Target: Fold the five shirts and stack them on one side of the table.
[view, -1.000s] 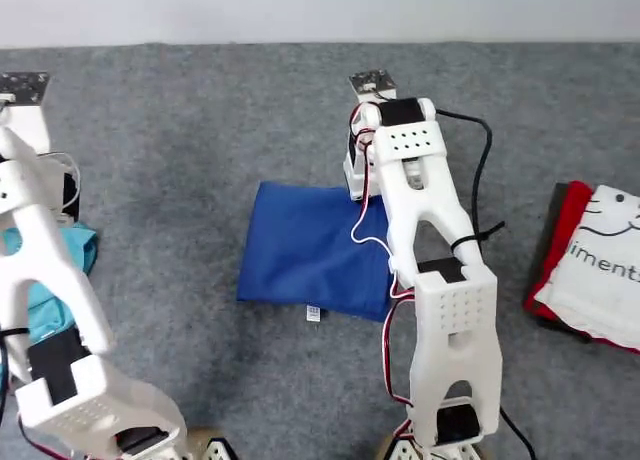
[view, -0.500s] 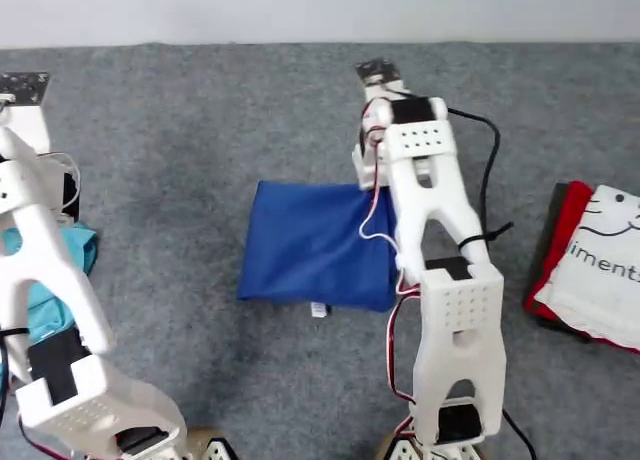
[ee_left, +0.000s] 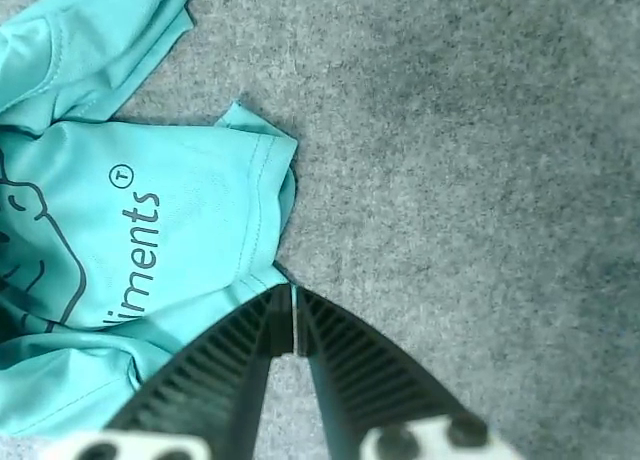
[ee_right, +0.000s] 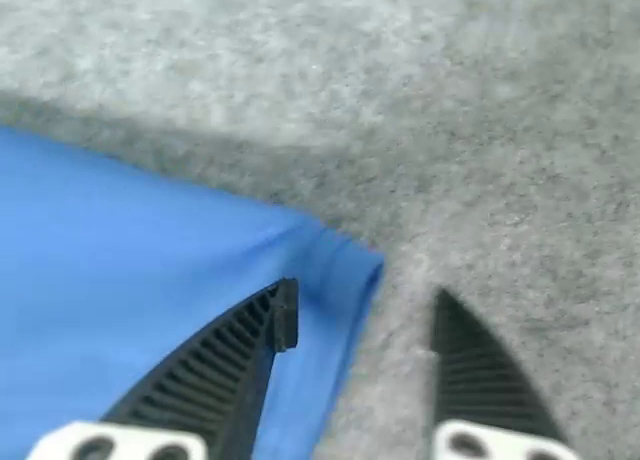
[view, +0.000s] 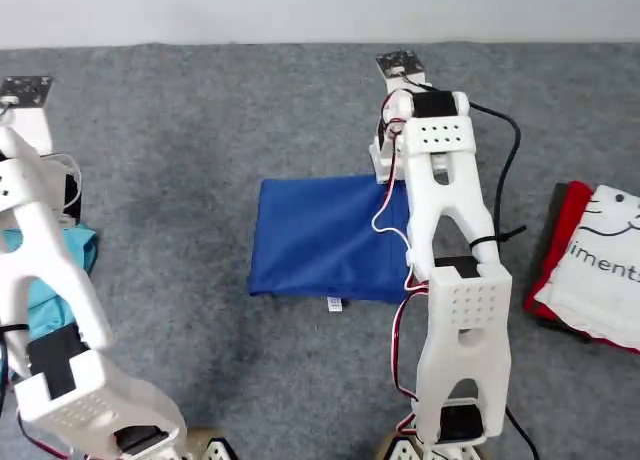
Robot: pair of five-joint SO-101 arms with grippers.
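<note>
Folded blue cloth shirt lies mid-table. From above, the right arm hides its far corner; the right wrist view has the right gripper spread wide astride that corner (one finger over cloth). Left gripper, pinched closed, hangs by a crumpled teal shirt. Since a second ago, blue shirt and arm slid rightward.

blue shirt: smooth cloth | table: rough grey felt
</note>
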